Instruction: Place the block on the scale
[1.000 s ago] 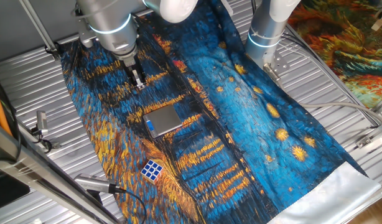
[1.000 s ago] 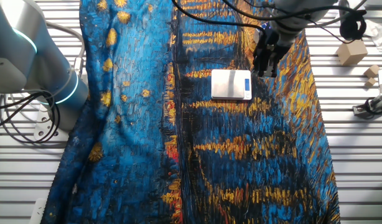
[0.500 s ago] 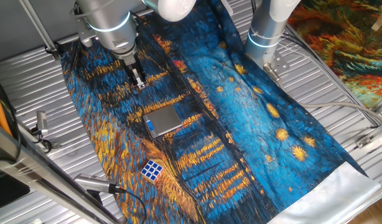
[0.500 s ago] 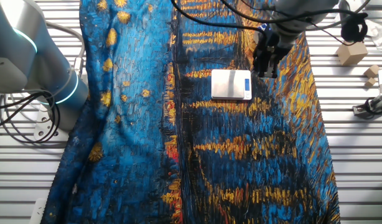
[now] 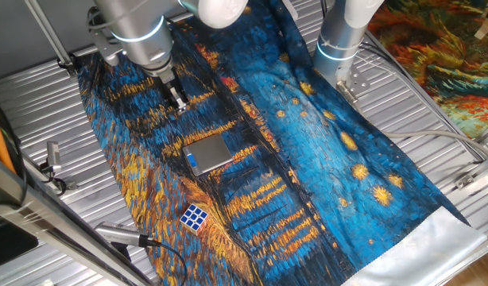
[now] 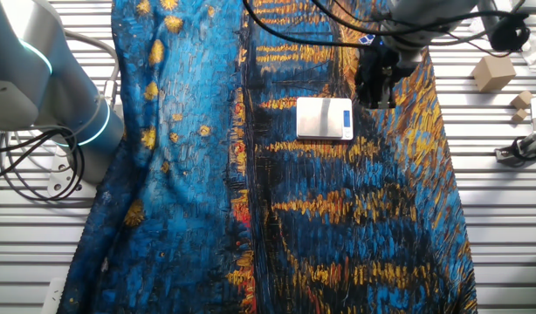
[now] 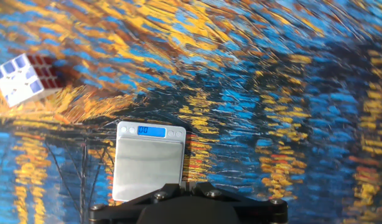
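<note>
One block [image 5: 195, 216], one scale [image 5: 209, 153], one painted cloth [image 5: 323, 159], and seemingly three wooden blocks [image 6: 494, 72].

Small puzzle cube, the block [image 5: 195, 216], resting on painted cloth, blue-and-white face up, slightly turned, red squares on a side in the hand view [image 7: 24, 77]; well apart from the scale [image 5: 209, 153]; flat silver-grey rectangle [image 6: 324, 119], bare platform, blue display strip along one edge [image 7: 149, 162].

Silver-grey arm [image 5: 137, 32] with a glowing cyan ring; black jaws; screws on the black hand housing [image 7: 191, 205]
</note>
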